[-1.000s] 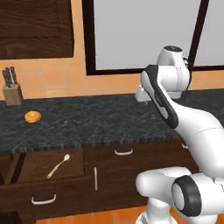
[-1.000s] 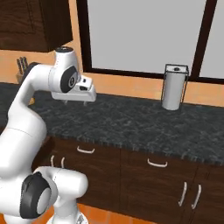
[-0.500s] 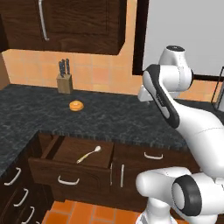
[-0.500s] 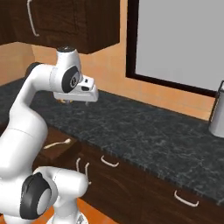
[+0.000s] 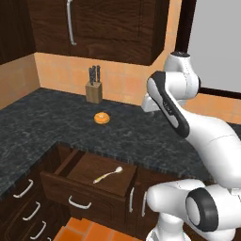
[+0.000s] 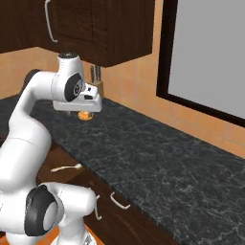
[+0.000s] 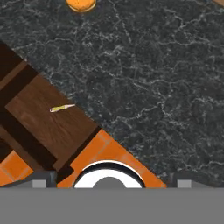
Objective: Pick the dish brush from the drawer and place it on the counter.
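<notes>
The drawer [image 5: 84, 184] stands pulled out under the counter [image 5: 52, 127], its flat brown bottom bare except for the dish brush [image 5: 107, 175]. The brush lies near the drawer's right side, white head to the right, yellow end to the left. In the hand view I look down on the brush [image 7: 62, 107] in the drawer [image 7: 41, 127], far below. My gripper [image 6: 80, 111] hangs high over the counter [image 6: 158, 158], well above the brush [image 6: 66, 167]. It is open and holds nothing, with its fingertips [image 7: 40, 183] wide apart.
A round orange donut-like item [image 5: 101, 117] lies on the counter, with a knife block [image 5: 94, 89] behind it at the wall. Dark upper cabinets [image 5: 108, 26] hang overhead. Narrower drawers [image 5: 26, 207] sit left of the open one. Orange floor tiles [image 7: 105, 151] show below.
Both base views have swung, so the camera moved: the open drawer and brush now sit nearer the picture's middle. The arm keeps its pose and the gripper stays open.
</notes>
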Robot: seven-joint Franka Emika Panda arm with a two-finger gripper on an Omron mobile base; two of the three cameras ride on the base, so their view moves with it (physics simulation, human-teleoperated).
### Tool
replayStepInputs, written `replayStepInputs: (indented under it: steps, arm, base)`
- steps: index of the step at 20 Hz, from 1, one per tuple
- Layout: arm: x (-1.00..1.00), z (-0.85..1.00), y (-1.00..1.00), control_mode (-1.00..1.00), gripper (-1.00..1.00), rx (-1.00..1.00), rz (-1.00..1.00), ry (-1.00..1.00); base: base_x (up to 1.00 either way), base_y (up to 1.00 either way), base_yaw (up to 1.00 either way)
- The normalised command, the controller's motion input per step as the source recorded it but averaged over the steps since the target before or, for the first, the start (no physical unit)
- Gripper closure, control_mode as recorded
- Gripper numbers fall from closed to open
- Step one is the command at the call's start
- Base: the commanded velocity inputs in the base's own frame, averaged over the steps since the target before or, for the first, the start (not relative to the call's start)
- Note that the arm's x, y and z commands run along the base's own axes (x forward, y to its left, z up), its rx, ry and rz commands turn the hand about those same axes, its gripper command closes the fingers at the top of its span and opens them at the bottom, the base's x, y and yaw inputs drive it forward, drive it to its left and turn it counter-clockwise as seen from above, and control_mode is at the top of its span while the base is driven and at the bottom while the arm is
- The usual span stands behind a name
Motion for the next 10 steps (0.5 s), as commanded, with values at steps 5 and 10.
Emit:
replayStepInputs:
  steps: [5,10]
  arm:
    - [-0.16,-0.83,1.0,-1.0,-1.0,0.0,0.08,0.0]
    - [-0.57,-0.83,1.0,-1.0,-1.0,-0.03,0.14,0.0]
  base:
    - [0.0,0.0,0.0]
    - [0.0,0.0,0.0]
